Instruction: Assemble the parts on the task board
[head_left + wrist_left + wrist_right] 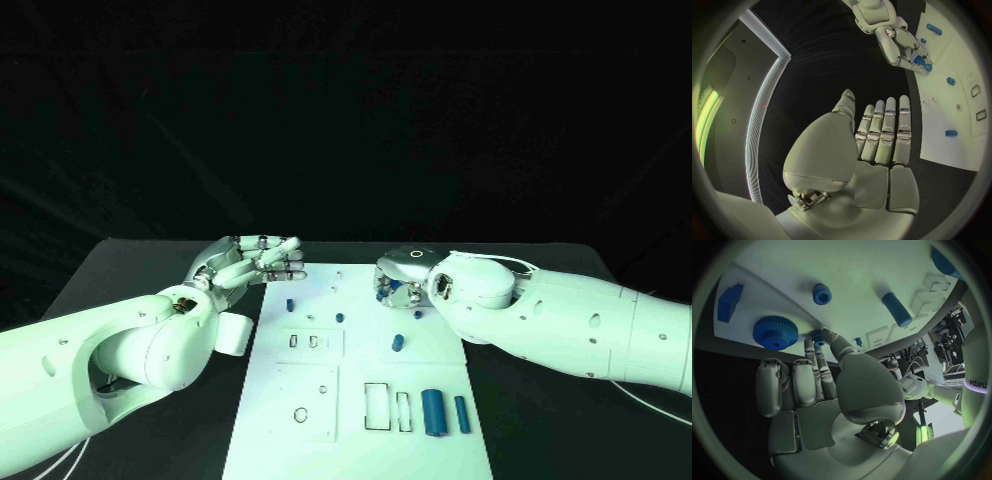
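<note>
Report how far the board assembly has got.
Done: nothing I can confirm; several blue parts stand on the board, but whether they are seated is unclear.
In hand: the right hand pinches a small part beside the gear. The left hand is flat and empty, off the board.
Left: two cylinders lie loose, and the rectangular slots stay unfilled.

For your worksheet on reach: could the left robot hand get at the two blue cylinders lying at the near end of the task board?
Probably yes. The left robot hand holds nothing, and the blue cylinders lie uncovered on the task board, though it must cross the board.
</note>
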